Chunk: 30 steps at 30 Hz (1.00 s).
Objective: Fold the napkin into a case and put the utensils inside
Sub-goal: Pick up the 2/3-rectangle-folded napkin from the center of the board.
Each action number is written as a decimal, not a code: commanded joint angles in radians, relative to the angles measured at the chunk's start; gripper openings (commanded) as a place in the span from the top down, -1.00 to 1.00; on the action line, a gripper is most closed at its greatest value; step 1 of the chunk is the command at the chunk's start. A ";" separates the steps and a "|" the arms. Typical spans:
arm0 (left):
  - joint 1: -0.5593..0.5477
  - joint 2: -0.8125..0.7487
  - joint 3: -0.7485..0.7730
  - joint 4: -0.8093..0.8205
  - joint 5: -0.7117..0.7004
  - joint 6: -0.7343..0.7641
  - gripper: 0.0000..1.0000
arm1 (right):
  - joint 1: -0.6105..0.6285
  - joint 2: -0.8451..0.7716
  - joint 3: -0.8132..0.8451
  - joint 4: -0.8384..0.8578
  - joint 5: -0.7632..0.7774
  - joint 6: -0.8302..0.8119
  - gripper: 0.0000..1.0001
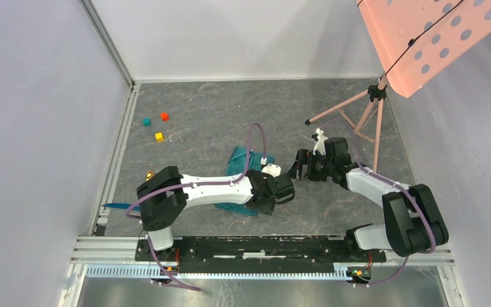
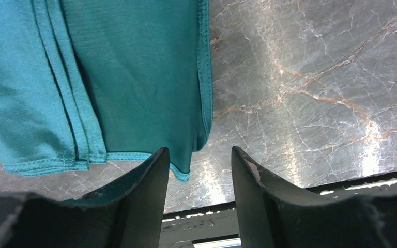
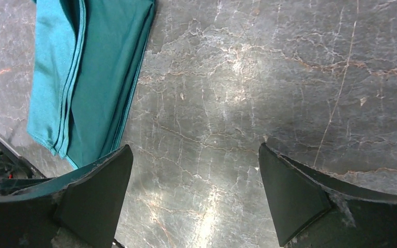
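- Napkin [image 1: 238, 158] lies folded in layers mid-table [image 1: 230, 109], partly under left arm [image 1: 211, 185].
- Left gripper [image 2: 199, 155]: jaws partly apart, empty, just off napkin's corner.
- Right gripper [image 3: 194, 150]: jaws wide, empty, over table beside napkin.
- Blue utensil [image 1: 118, 206] at table's left edge.

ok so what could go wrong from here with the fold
The left gripper hangs open at a corner of the napkin, where stacked layers show; a nudge there might spread the fold. The gold spoon and blue utensil lie close beside the left arm, so a swing could knock them away.
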 commanded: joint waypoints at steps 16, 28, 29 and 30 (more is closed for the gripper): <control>-0.022 0.107 0.053 -0.033 -0.081 -0.053 0.63 | 0.016 0.039 -0.067 0.243 -0.141 0.091 -0.96; -0.015 -0.071 0.018 -0.039 -0.108 -0.029 0.89 | 0.120 0.154 -0.159 0.683 -0.161 0.553 -0.96; -0.015 -0.081 0.017 -0.038 -0.108 -0.028 0.89 | 0.131 0.155 -0.173 0.719 -0.146 0.589 -0.96; -0.013 -0.085 0.013 -0.040 -0.110 -0.026 0.89 | 0.142 0.156 -0.179 0.742 -0.128 0.621 -0.96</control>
